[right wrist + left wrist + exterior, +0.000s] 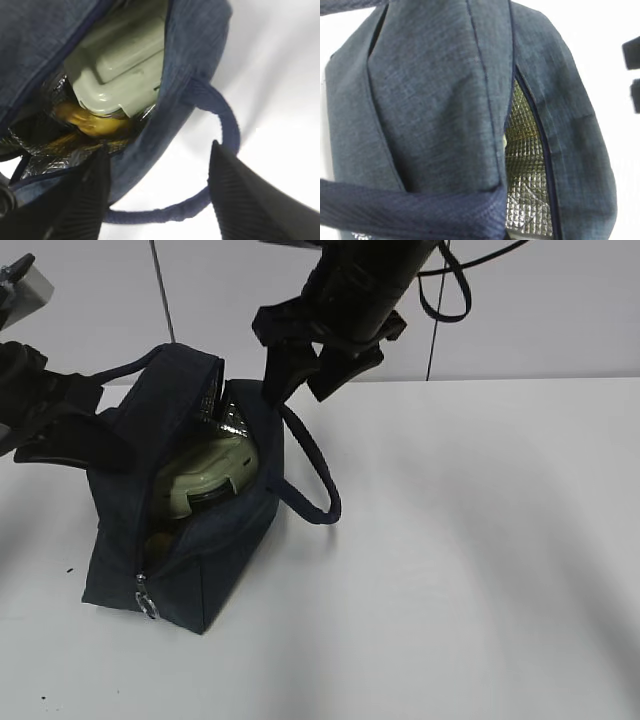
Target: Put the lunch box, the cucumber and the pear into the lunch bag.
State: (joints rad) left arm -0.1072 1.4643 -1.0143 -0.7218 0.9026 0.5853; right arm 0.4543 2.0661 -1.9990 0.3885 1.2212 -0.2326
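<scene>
Lunch bag [185, 540]: on tabletop [480, 570], below my right tool [305, 375], whose jaws stand apart, empty. Lunch box [120, 65]: inside. Pear [90, 122]: inside, I judge. Cucumber: unseen. Left tool: beside bag, jaw state unclear.

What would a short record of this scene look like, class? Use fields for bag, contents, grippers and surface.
bag: navy lunch bag standing on the table, top open, foil lining showing
contents: lunch box tilted inside; pear below it; cucumber not visible
left gripper: at the bag's left handle; jaw state unclear
right gripper: open, empty, above the bag's right edge
free handle: hangs on the right side
surface: white table
</scene>
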